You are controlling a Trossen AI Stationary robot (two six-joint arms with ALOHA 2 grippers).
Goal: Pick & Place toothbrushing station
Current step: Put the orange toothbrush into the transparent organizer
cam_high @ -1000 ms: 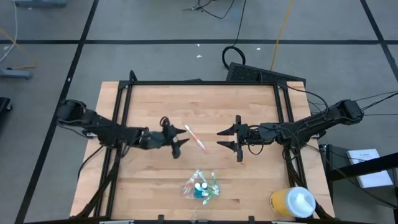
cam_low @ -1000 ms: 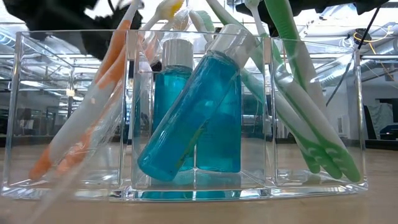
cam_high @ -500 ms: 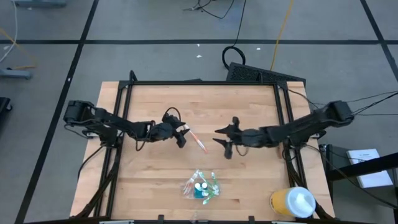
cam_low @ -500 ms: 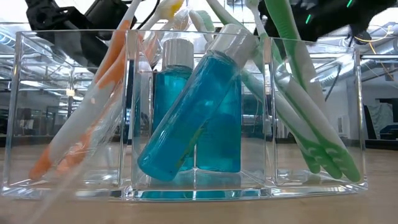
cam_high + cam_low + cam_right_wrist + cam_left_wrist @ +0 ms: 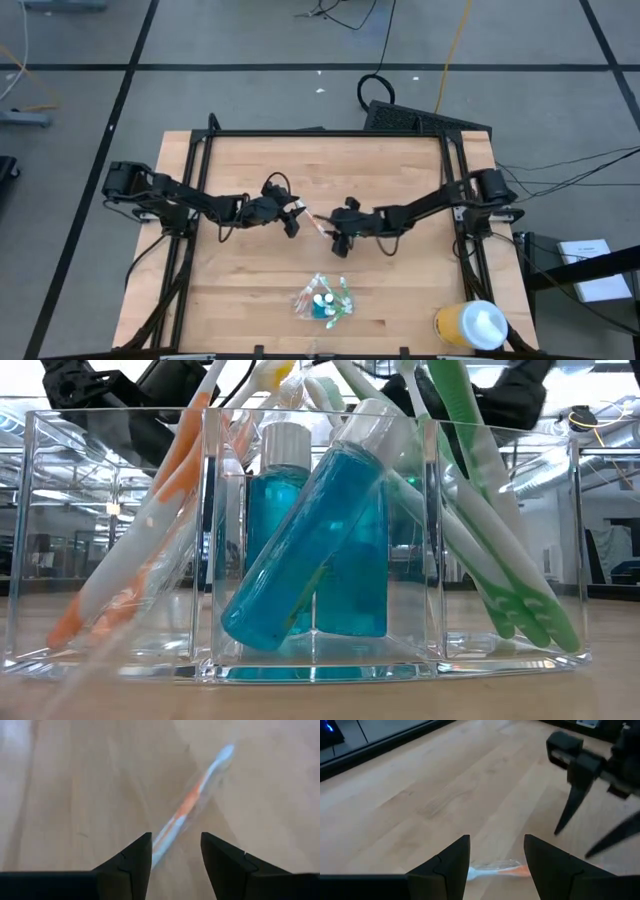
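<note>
Orange-and-white toothbrush (image 5: 316, 222) lies mid-table — left gripper (image 5: 296, 217) and right gripper (image 5: 338, 236), both spread and empty, flank it; toothbrushing station (image 5: 322, 298) nearby.

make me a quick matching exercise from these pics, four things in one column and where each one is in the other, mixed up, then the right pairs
Things:
1. loose orange and white toothbrush
2. yellow cup with white lid
3. left gripper
4. clear holder

Places:
A. table's near right corner
B. flat on the wood between the two grippers
C. near edge of the table, around the middle
D. at the loose toothbrush's left end

Pairs: 1-B, 2-A, 3-D, 4-C
</note>
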